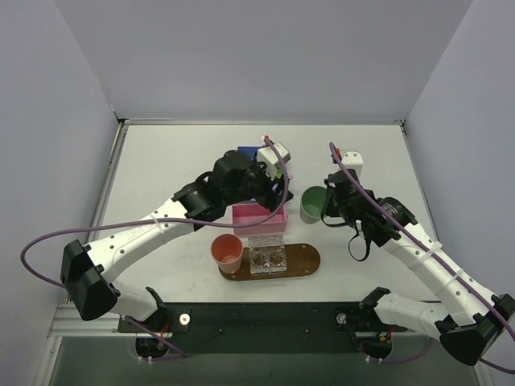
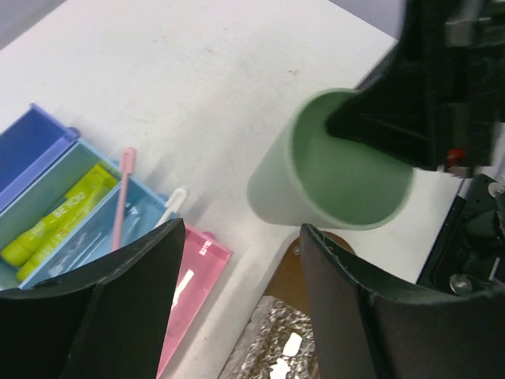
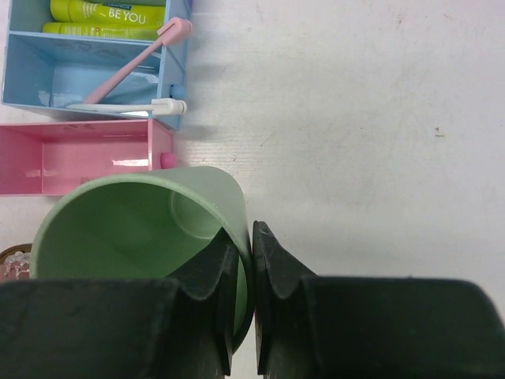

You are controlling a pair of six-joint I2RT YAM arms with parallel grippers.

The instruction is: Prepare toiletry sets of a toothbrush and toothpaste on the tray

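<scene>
Clenched jaws of the right gripper (image 3: 251,237) pinch the mint-green cup (image 3: 118,229) by its wall, one finger inside. The left gripper (image 2: 242,233) hangs parted over the pink bin (image 3: 87,178), both arms reaching mid-table. Toothpaste tubes (image 3: 110,12) lie in the teal bin and toothbrushes (image 3: 134,67) in the light-blue bin (image 3: 177,79). By the near edge, the tray (image 1: 306,259) carries a salmon cup (image 1: 227,252) and a clear holder (image 1: 267,256).

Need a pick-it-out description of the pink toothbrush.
On the white table, beyond the wooden tray, find the light-blue bin next to the pink bin. The pink toothbrush lies slanted in it, head poking over the rim. Its neighbour is a white toothbrush; the tubes alongside are yellow-green.
</scene>
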